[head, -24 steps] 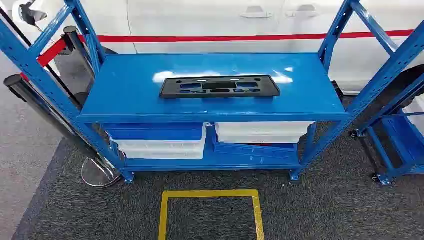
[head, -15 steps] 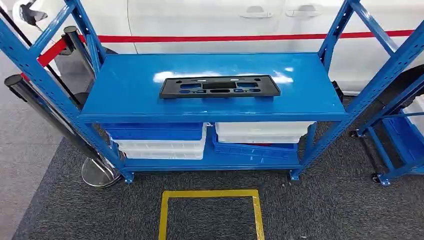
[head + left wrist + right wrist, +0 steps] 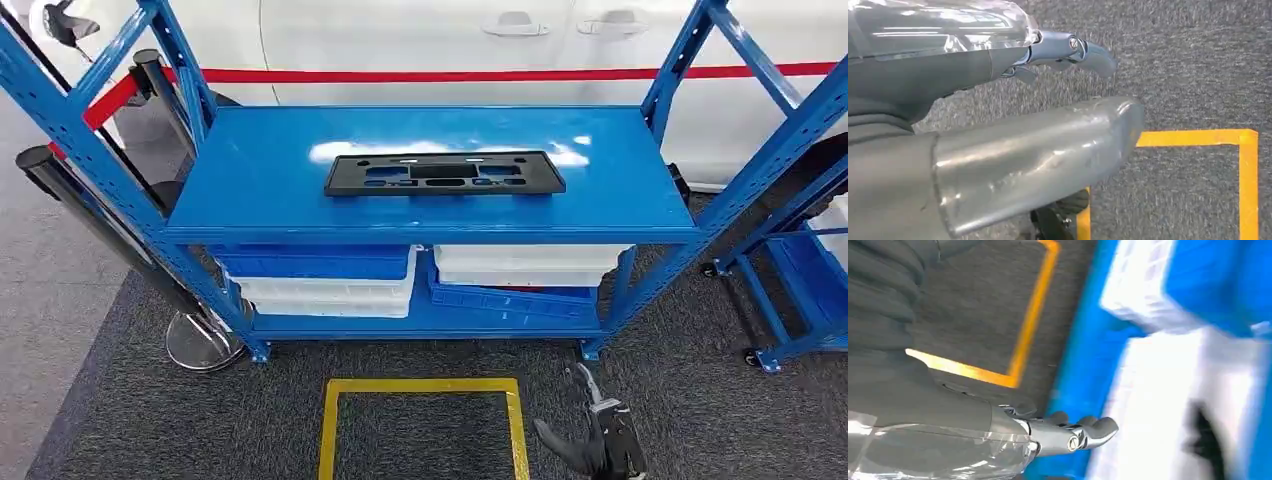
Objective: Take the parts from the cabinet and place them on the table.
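Parts here mean one black part [image 3: 444,173], lying flat near the middle of the blue shelf [image 3: 250,190], well away from both hands. Nearest, the right hand [image 3: 592,440] hangs over the grey carpet [image 3: 700,400] beside the yellow tape square [image 3: 420,388], fingers apart, holding nothing. The left hand [image 3: 998,150] also holds nothing, its fingers loosely apart above the carpet.

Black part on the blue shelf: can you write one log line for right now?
black part: flat on cabinet top shelf, untouched | right robot hand: low above carpet, holding nothing | left robot hand: over carpet, holding nothing
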Action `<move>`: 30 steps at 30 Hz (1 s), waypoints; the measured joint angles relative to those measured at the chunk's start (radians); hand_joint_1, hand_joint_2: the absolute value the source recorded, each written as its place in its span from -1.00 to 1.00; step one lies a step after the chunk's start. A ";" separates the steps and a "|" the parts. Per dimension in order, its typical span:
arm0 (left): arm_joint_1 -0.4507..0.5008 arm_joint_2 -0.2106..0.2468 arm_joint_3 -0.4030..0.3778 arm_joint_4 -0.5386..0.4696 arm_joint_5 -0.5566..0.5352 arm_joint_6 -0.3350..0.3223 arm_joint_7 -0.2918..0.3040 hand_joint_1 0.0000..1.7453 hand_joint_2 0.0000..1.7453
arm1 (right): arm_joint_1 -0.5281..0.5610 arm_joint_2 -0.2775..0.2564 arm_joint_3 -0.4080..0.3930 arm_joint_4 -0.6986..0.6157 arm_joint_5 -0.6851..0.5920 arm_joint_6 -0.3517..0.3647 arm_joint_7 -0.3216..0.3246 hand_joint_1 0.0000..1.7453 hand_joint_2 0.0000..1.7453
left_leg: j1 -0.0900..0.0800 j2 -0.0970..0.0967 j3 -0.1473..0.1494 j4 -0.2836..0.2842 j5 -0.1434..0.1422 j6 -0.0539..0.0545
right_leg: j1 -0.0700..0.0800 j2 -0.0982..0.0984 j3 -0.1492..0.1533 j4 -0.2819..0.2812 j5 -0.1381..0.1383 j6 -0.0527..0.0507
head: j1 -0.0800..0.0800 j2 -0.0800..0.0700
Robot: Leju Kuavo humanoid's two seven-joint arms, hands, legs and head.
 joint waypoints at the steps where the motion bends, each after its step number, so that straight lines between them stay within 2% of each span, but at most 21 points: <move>1: 0.000 0.000 0.010 0.003 -0.010 0.000 -0.005 -1.00 -1.00 | 0.001 -0.006 0.004 -0.034 0.006 0.002 -0.002 -1.00 1.00 | 0.000 0.001 -0.001 0.002 -0.002 -0.002 | -0.004 0.000 -0.041 0.073 -0.021 0.005 | 0.000 0.000; 2: 0.000 0.000 0.015 0.004 -0.016 -0.001 -0.008 -1.00 -1.00 | 0.002 -0.009 0.006 -0.055 0.012 0.005 -0.002 -1.00 1.00 | 0.002 0.001 -0.001 0.004 -0.003 -0.004 | -0.009 -0.001 -0.064 0.107 -0.018 0.012 | 0.000 0.000; 3: -0.001 0.000 0.021 0.006 -0.024 -0.002 -0.010 -1.00 -1.00 | 0.002 -0.014 0.009 -0.076 0.015 0.010 -0.002 -1.00 1.00 | 0.006 0.000 -0.001 0.009 -0.007 -0.010 | -0.014 -0.002 -0.062 0.090 0.012 0.018 | 0.000 0.000; 5: -0.001 -0.003 0.044 0.011 -0.047 -0.005 -0.021 -1.00 -1.00 | 0.007 -0.032 0.023 -0.158 0.017 0.031 0.000 -1.00 1.00 | 0.020 -0.003 -0.002 0.032 -0.025 -0.031 | -0.028 -0.005 0.010 -0.072 0.119 0.032 | 0.001 0.000; 6: -0.002 -0.003 0.056 0.014 -0.058 -0.007 -0.026 -1.00 -1.00 | 0.005 -0.039 0.030 -0.194 0.015 0.044 0.001 -1.00 1.00 | 0.022 -0.003 -0.005 0.050 -0.038 -0.045 | -0.035 -0.007 0.043 -0.152 0.142 0.041 | 0.003 0.000; 7: -0.004 0.006 0.069 0.014 -0.070 -0.008 -0.031 -1.00 -1.00 | -0.001 -0.042 0.041 -0.220 0.010 0.061 0.006 -1.00 1.00 | 0.013 -0.004 -0.019 0.065 -0.049 -0.059 | -0.025 0.003 0.044 -0.146 0.114 0.038 | 0.016 0.000; 8: -0.007 0.002 0.080 0.016 -0.082 -0.011 -0.036 -1.00 -1.00 | -0.002 -0.050 0.048 -0.256 0.004 0.076 0.012 -1.00 1.00 | 0.014 -0.004 -0.022 0.073 -0.055 -0.064 | -0.027 0.009 0.037 -0.140 0.115 0.006 | 0.016 0.000; 12: -0.010 0.000 0.120 0.024 -0.125 -0.018 -0.053 -1.00 -1.00 | 0.005 -0.072 0.085 -0.383 -0.023 0.140 0.031 -1.00 1.00 | 0.022 -0.002 -0.023 0.087 -0.067 -0.077 | -0.023 0.005 0.029 -0.131 0.111 -0.030 | 0.002 0.000; 13: -0.013 0.000 0.131 0.025 -0.136 -0.021 -0.058 -1.00 -1.00 | 0.004 -0.078 0.100 -0.421 -0.027 0.157 0.033 -1.00 1.00 | 0.021 0.000 -0.042 0.128 -0.094 -0.074 | -0.021 0.003 0.030 -0.132 0.110 -0.035 | -0.001 0.000; 15: -0.017 0.000 0.152 0.030 -0.157 -0.025 -0.065 -1.00 -1.00 | -0.003 -0.093 0.126 -0.476 -0.021 0.185 0.047 -1.00 1.00 | 0.016 0.000 -0.121 0.288 -0.171 -0.071 | -0.014 -0.002 0.029 -0.132 0.109 -0.042 | -0.003 0.000; 16: -0.017 0.000 0.157 0.031 -0.166 -0.026 -0.067 -1.00 -1.00 | -0.004 -0.095 0.139 -0.492 -0.004 0.190 0.050 -1.00 1.00 | 0.014 0.000 -0.161 0.365 -0.197 -0.068 | -0.009 -0.003 0.029 -0.132 0.107 -0.046 | -0.003 0.000; 17: -0.016 0.000 0.160 0.031 -0.173 -0.027 -0.069 -1.00 -1.00 | -0.005 -0.095 0.149 -0.501 0.019 0.189 0.054 -1.00 1.00 | 0.012 0.000 -0.185 0.406 -0.200 -0.064 | -0.004 -0.003 0.030 -0.131 0.106 -0.048 | -0.003 0.000; 18: -0.015 0.000 0.163 0.032 -0.181 -0.028 -0.071 -1.00 -1.00 | -0.006 -0.096 0.159 -0.509 0.048 0.184 0.060 -1.00 1.00 | 0.009 0.000 -0.186 0.396 -0.176 -0.056 | 0.000 -0.003 0.033 -0.131 0.105 -0.050 | -0.003 0.000; 21: -0.018 0.000 0.173 0.036 -0.195 -0.029 -0.073 -1.00 -1.00 | -0.027 -0.101 0.192 -0.537 0.155 0.156 0.070 -1.00 1.00 | -0.008 0.000 -0.097 0.170 -0.035 -0.021 | 0.009 -0.002 0.044 -0.132 0.101 -0.053 | -0.003 0.000; 22: -0.019 0.002 0.177 0.036 -0.203 -0.029 -0.073 -1.00 -1.00 | -0.036 -0.102 0.200 -0.540 0.189 0.145 0.073 -1.00 1.00 | -0.014 -0.001 -0.079 0.129 -0.036 -0.009 | 0.009 -0.002 0.042 -0.132 0.100 -0.052 | -0.001 0.000; 23: -0.022 0.000 0.179 0.038 -0.205 -0.029 -0.074 -1.00 -1.00 | -0.046 -0.107 0.209 -0.543 0.228 0.132 0.080 -1.00 1.00 | -0.017 0.000 -0.078 0.106 -0.036 -0.015 | 0.015 0.000 0.036 -0.128 0.100 -0.047 | 0.000 0.000; 25: -0.021 0.000 0.181 0.039 -0.216 -0.030 -0.074 -1.00 -1.00 | -0.057 -0.114 0.225 -0.548 0.293 0.112 0.085 -1.00 1.00 | -0.022 -0.002 -0.083 0.111 -0.033 -0.014 | 0.009 -0.001 0.033 -0.135 0.107 -0.034 | -0.001 0.000; 26: -0.020 0.000 0.182 0.040 -0.220 -0.030 -0.074 -1.00 -1.00 | -0.064 -0.115 0.232 -0.550 0.319 0.105 0.090 -1.00 1.00 | -0.023 -0.002 -0.082 0.107 -0.030 -0.010 | 0.008 -0.002 0.037 -0.141 0.110 -0.028 | -0.001 0.000; 27: -0.021 0.000 0.184 0.040 -0.224 -0.030 -0.075 -1.00 -1.00 | -0.073 -0.118 0.243 -0.554 0.355 0.093 0.095 -1.00 1.00 | -0.010 -0.002 -0.075 0.090 -0.019 -0.002 | 0.013 -0.002 0.037 -0.140 0.106 -0.022 | 0.000 0.000; 28: -0.023 -0.002 0.185 0.041 -0.228 -0.031 -0.076 -1.00 -1.00 | -0.081 -0.122 0.251 -0.555 0.381 0.084 0.100 -1.00 1.00 | -0.011 -0.002 -0.071 0.083 -0.015 0.001 | 0.011 -0.003 0.032 -0.122 0.091 -0.019 | 0.000 0.000; 30: -0.025 -0.002 0.186 0.042 -0.242 -0.033 -0.077 -1.00 -1.00 | -0.107 -0.129 0.280 -0.555 0.445 0.064 0.117 -1.00 1.00 | -0.012 0.000 -0.075 0.080 -0.012 0.005 | 0.009 -0.003 -0.030 0.005 0.015 -0.016 | 0.009 0.000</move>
